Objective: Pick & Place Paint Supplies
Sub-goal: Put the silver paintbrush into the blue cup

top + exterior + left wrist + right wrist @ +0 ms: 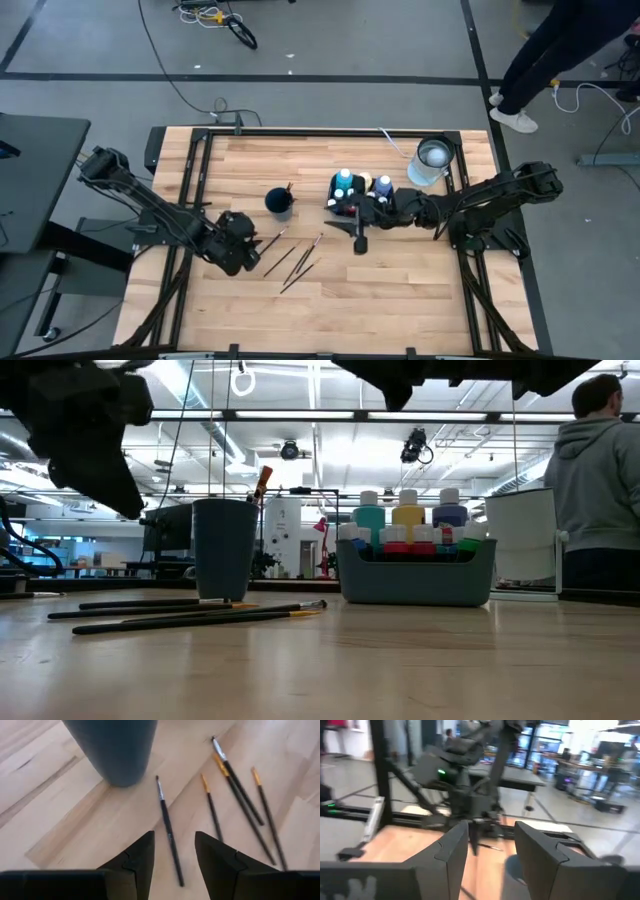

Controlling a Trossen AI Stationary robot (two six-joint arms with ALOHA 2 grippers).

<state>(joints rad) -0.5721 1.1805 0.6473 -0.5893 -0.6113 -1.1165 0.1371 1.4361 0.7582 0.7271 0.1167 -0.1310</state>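
Note:
Several thin dark-handled paintbrushes (235,790) lie flat on the wooden table, fanned out near a dark cup (279,203) that holds brushes upright. My left gripper (172,855) hangs open just above them, slanting down, with one brush (167,827) lying on the table in line with the gap between its fingers. White-capped paint bottles (408,515) stand in a grey-blue bin (417,575). My right gripper (492,845) is open and level, up in the air by the bin's near side (352,222), holding nothing.
A white container (432,160) stands at the table's far right, behind the bin. Bare wood lies along the near edge (330,320). A person (600,470) stands beyond the table's right side. Black frame rails (190,200) run along the table's sides.

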